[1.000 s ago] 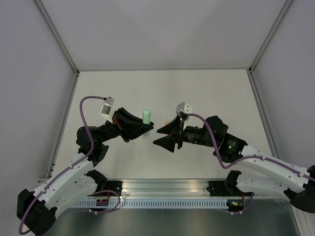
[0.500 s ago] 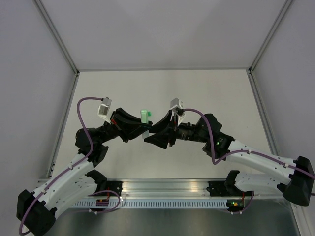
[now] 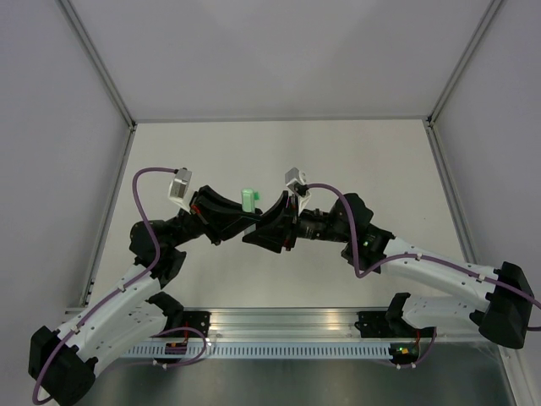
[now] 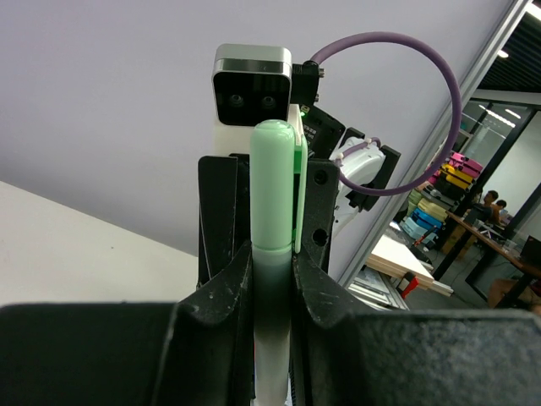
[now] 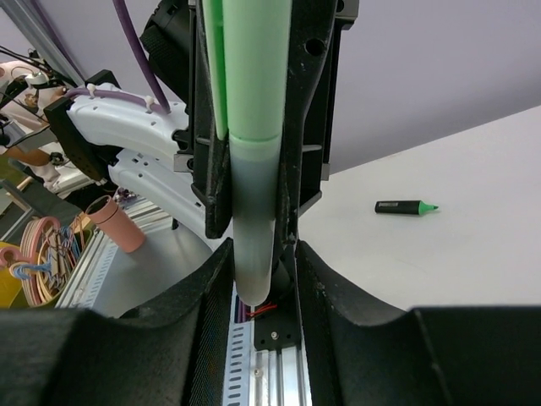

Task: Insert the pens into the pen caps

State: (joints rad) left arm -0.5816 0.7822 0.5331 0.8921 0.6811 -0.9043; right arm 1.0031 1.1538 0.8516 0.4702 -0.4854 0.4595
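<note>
On table (image 5: 473, 254), right wrist view: dark pen (image 5: 406, 206)

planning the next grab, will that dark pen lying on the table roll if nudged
Probably rolls: the dark pen looks round-bodied and lies flat on the smooth table. Likely stiff and light, being short plastic.

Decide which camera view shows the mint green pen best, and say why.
The left wrist view: the mint green pen stands centred and sharp, gripped by the left gripper, rounded green end in full. The right wrist view shows it close, cropped at the top; the top external view shows only a small green patch.
</note>
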